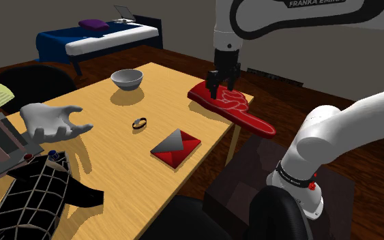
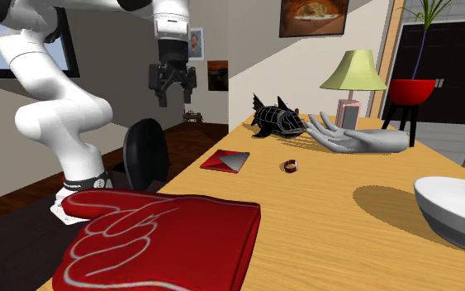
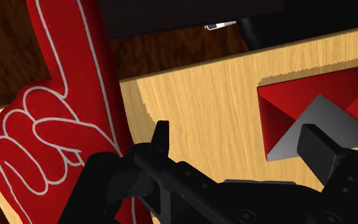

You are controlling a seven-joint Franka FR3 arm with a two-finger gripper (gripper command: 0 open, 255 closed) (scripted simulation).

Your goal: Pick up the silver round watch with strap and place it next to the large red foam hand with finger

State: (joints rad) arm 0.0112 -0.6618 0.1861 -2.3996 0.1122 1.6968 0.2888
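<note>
I read "FRANKA EMI", cut off by the frame, on the white arm (image 1: 286,17). On the wooden tabletop (image 1: 176,92) the red foam hand (image 1: 237,107) lies at the corner on the arm's side, its finger overhanging the edge. My gripper (image 1: 223,91) hangs above the gap between it and the red envelope, fingers apart and empty. The small round watch (image 1: 140,123) lies mid-tabletop, well apart from the foam hand.

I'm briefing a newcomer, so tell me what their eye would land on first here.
The big red foam hand, overhanging the table edge nearest the arm, grabs the eye first, with the open black jaws hanging above that side. Next comes the pale grey hand sculpture at the shoulder view's left, beside a black wire-frame fish.
</note>
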